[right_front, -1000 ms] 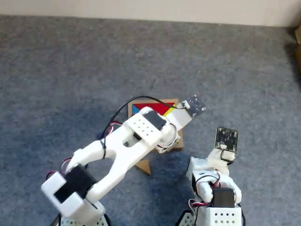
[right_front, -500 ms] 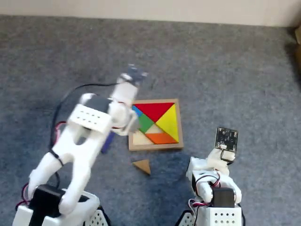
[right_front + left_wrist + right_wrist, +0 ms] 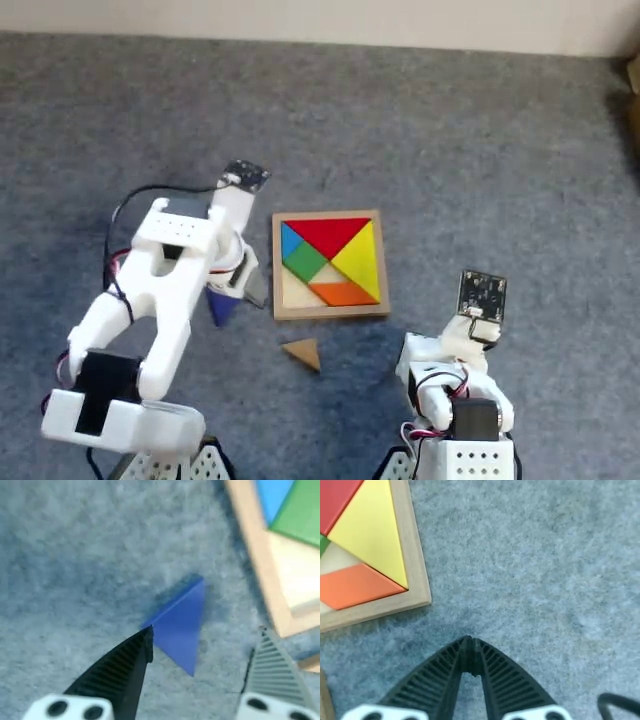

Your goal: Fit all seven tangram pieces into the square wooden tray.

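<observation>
At centre of carpet (image 3: 450, 150), tray (image 3: 330, 314) partly filled: red (image 3: 328, 232), yellow (image 3: 360, 262), green (image 3: 305, 262), light blue (image 3: 291, 240) and orange (image 3: 340, 293) seated flush inside. Bare wood along one side and in a small patch at the middle, judged to be the seats for the two loose pieces.

Outside the tray: blue triangle (image 3: 181, 627) flat on the carpet, just beside the rim on the bare-wood side and apart from it. Also loose: wooden triangle (image 3: 302, 352), on the carpet just in front of the tray, well clear of either gripper.

At left gripper (image 3: 205, 640): low over the blue triangle, jaws wide apart and straddling it. Black finger at one corner, contact not determinable; grey finger clear on the tray side. Nothing clamped. Placement consistent with lining up a pinch across the piece.

At right gripper (image 3: 470, 647): jaws together, empty, over bare carpet off the tray corner beside the yellow. Parked back, presumably to leave the tray free for the left gripper.

Judgement: five of seven in; pick of the blue triangle in hand, not yet made. Risks: thin flat piece on soft carpet, hard to get under; grey finger close to the rim.
</observation>
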